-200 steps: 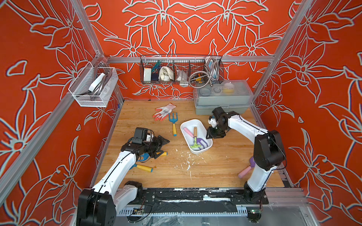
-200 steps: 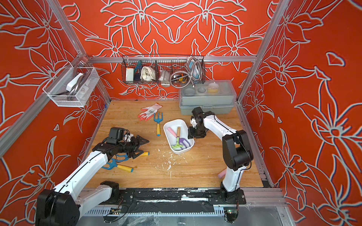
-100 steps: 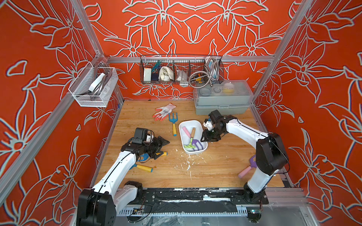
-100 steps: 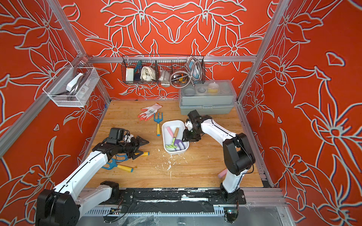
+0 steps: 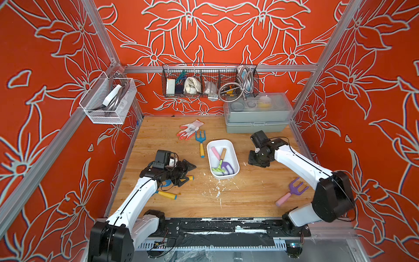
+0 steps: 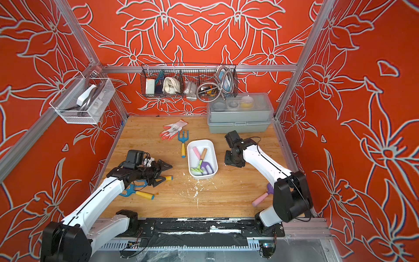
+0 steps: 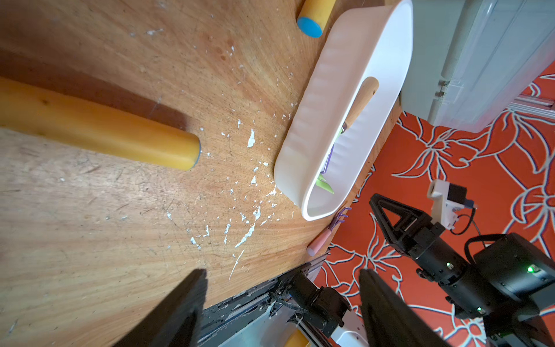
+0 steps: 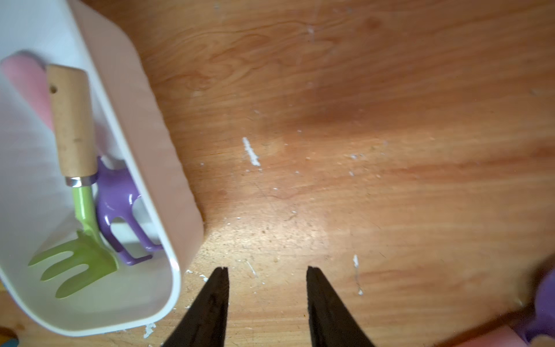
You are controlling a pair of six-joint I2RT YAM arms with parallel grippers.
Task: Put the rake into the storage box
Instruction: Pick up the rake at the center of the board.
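rake [image 8: 81, 201] lying inside storage box [image 8: 150, 150], right gripper [image 8: 267, 270] just beside it, jaws apart, empty, left gripper [image 7: 282, 273] spread wide

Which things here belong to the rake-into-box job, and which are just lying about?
Job:
- box
- green rake, already inside it
- right pincer, open, near it

Lying about:
- glove
- blue fork
- purple fork in box
- purple fork on table
- grey case
- wire basket

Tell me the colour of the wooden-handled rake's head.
Light green; the rake head shows best in the right wrist view.
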